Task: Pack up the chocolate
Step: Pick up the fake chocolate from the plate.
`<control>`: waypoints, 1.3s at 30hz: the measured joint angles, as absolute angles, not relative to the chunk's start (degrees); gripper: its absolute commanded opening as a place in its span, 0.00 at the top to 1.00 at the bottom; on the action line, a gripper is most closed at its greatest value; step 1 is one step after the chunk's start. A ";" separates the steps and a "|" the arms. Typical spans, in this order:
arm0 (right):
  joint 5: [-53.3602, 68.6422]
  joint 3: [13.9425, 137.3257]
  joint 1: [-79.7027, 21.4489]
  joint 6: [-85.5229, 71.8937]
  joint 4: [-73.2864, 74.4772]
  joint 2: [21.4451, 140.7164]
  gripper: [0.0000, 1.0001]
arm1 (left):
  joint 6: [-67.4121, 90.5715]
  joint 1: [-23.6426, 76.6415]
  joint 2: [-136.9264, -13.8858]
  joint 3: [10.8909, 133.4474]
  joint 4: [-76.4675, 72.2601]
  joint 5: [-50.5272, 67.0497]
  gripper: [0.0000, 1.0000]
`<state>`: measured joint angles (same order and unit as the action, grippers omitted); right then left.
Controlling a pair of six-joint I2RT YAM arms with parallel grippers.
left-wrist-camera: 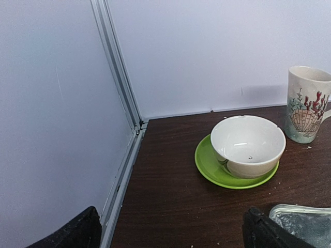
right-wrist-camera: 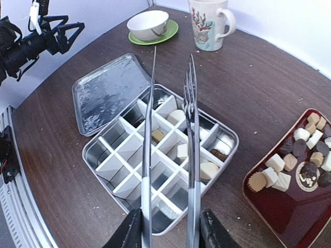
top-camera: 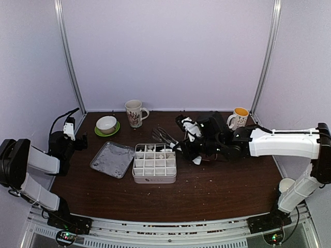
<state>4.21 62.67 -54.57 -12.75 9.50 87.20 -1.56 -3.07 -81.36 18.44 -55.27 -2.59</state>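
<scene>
Chocolate pieces [right-wrist-camera: 275, 161] in brown, tan and white lie on a dark red tray [right-wrist-camera: 289, 217] at the right. A few more chocolate pieces [right-wrist-camera: 209, 170] sit in far-side cells of the white divided tin [right-wrist-camera: 90, 155]. My right gripper [right-wrist-camera: 169, 232] is shut on the handle end of metal tongs [right-wrist-camera: 148, 144]. The tong arms reach out over the tin, spread apart, with nothing between their tips. In the top view the right gripper [top-camera: 189, 144] hovers just right of the tin [top-camera: 154, 178]. My left gripper [left-wrist-camera: 170, 237] is open and empty near the table's left edge.
The tin's lid [top-camera: 113, 159] lies flat to the left of the tin. A white bowl on a green saucer [top-camera: 106, 124] and a shell-patterned mug [top-camera: 134, 112] stand at the back. An orange-lined mug [top-camera: 239, 118] is at the back right, and a white cup [top-camera: 286, 184] sits by the right arm.
</scene>
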 measured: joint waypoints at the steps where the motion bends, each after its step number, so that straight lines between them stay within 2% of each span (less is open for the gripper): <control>1: 2.92 61.58 -54.57 -12.78 9.13 85.86 0.64 | -1.56 -3.07 -81.36 18.44 -55.27 -2.59 0.02; 9: -4.49 56.25 -53.47 -12.86 10.83 80.01 0.64 | -1.56 -3.07 -81.36 18.44 -55.27 -2.59 0.02; 16: -4.73 55.88 -48.25 -12.19 14.09 79.75 0.63 | -1.56 -3.07 -81.36 18.44 -55.27 -2.59 0.02; 23: 0.71 61.12 -41.76 -11.73 26.39 79.77 0.66 | -1.56 -3.07 -81.36 18.44 -55.27 -2.59 0.02; 33: 3.60 62.72 -39.46 -13.15 42.57 76.12 0.64 | -1.56 -3.07 -81.36 18.44 -55.27 -2.57 0.02; 39: 5.76 71.68 -39.11 -15.57 51.48 78.37 0.66 | -1.56 -3.07 -81.36 18.44 -55.29 -2.57 0.02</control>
